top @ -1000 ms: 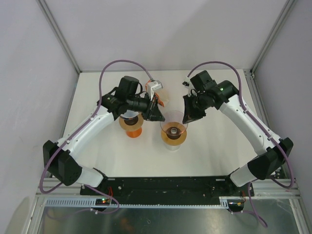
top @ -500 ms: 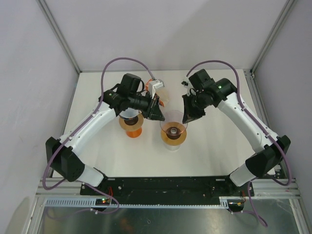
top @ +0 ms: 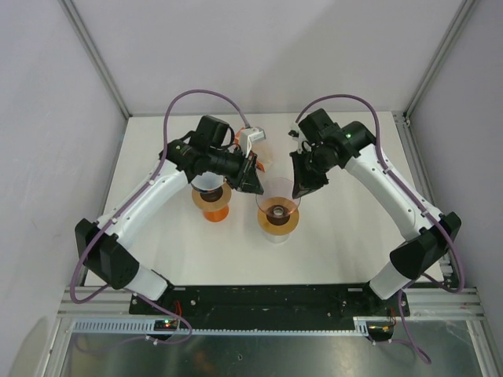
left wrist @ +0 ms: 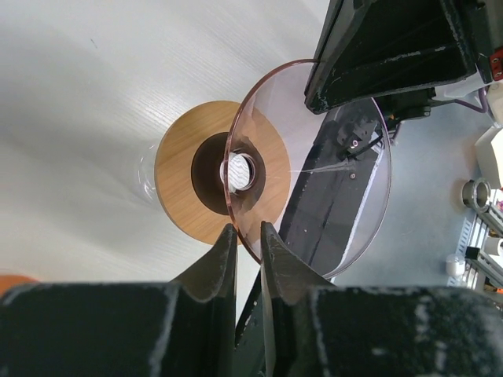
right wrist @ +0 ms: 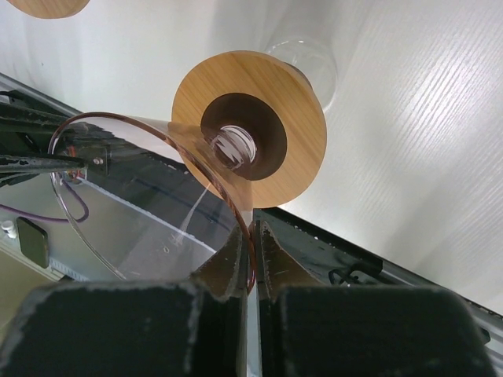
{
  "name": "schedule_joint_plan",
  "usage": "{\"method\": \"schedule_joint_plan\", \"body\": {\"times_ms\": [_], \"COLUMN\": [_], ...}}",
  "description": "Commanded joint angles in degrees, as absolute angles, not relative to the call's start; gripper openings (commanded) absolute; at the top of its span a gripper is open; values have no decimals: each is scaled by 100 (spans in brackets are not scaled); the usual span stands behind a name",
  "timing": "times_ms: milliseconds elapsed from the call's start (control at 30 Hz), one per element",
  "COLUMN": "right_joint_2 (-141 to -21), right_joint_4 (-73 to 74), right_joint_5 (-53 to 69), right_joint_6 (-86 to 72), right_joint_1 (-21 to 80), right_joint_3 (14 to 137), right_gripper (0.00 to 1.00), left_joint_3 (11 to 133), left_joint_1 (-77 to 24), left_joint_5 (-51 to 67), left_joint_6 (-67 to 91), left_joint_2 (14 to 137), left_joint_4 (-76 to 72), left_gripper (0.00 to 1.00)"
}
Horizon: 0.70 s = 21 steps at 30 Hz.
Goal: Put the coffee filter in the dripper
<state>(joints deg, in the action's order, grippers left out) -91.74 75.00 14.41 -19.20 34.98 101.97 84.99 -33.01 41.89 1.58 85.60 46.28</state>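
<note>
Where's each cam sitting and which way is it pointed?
Top external: above, behind the bases, facing down on the table; both arms, left pincer and right pincer at the clear coffee filter.
Left wrist: on left arm, looks past its own fingers, shut on the clear coffee filter rim.
Right wrist: on right arm, past its fingers, pinching the same rim.
Shared: all see the clear coffee filter.
</note>
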Motion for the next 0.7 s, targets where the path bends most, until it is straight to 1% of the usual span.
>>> {"method": "schedule_joint_plan", "body": {"times_ms": [0,667], "right_joint_2": [-9485,-9639], "right_joint_4": [6859,6972], "right_joint_5": [1740,1764], "right_joint_6": [-2072,-2052], "right_joint_1": [3680,3741], "right_joint_3": [10452,10684], "right_gripper": [0,0], "left_joint_3": [8827,9133], "left_joint_1": [-3636,-3639], "left_joint_5": [4829,4798], "left_joint_6": [168,163], "left_joint_2": [8625,8659], "left_joint_4": [4651,4785], "left_gripper": [0,0]}}
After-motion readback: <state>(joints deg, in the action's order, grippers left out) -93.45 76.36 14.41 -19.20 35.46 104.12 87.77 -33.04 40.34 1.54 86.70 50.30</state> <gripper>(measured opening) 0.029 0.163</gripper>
